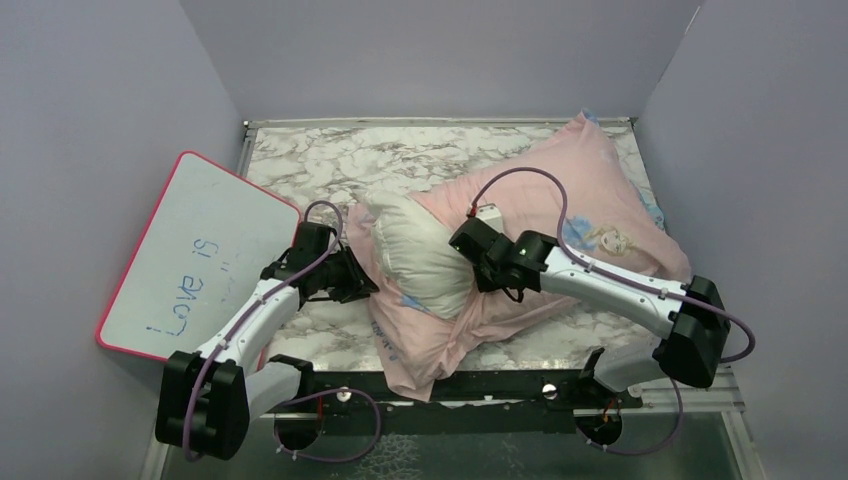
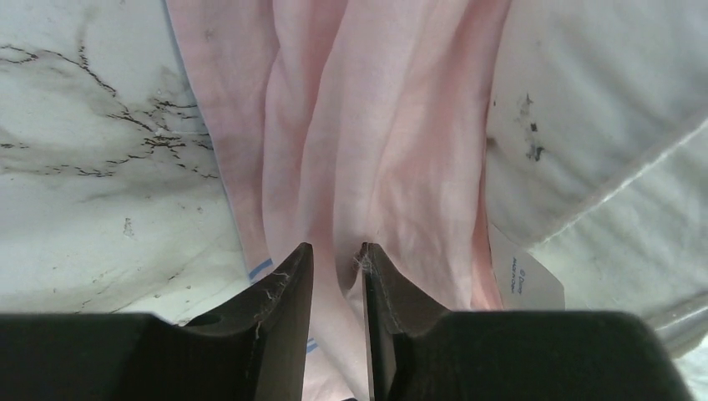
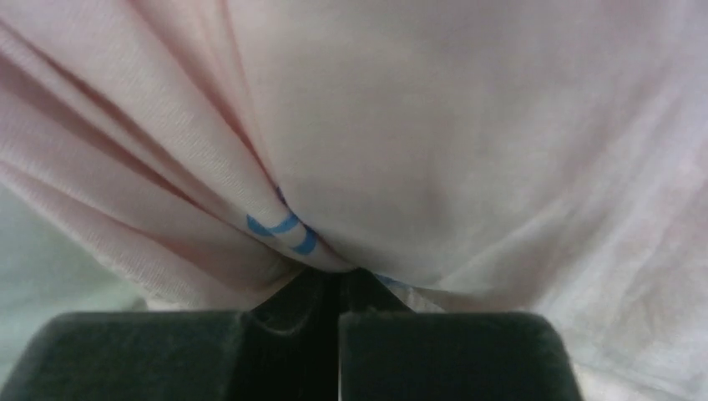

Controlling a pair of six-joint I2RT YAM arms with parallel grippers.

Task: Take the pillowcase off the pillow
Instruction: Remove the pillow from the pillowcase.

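The pink pillowcase (image 1: 590, 200) lies across the marble table, its open end bunched toward the near edge. The white pillow (image 1: 425, 250) bulges out of that opening on the left. My left gripper (image 1: 362, 272) sits at the pillow's left side. In the left wrist view its jaws (image 2: 337, 251) stand close together on a fold of pink pillowcase (image 2: 376, 125), with the white pillow (image 2: 584, 125) to the right. My right gripper (image 1: 468, 243) is at the pillow's right side. In the right wrist view it (image 3: 338, 271) is shut, and the pillowcase (image 3: 417, 125) gathers into folds at its tips.
A pink-edged whiteboard (image 1: 190, 250) with writing leans at the left, over the table's left edge. Bare marble tabletop (image 1: 330, 160) shows behind and left of the pillow. Grey walls enclose the table on three sides. A white label (image 2: 526, 280) hangs beside the pink fold.
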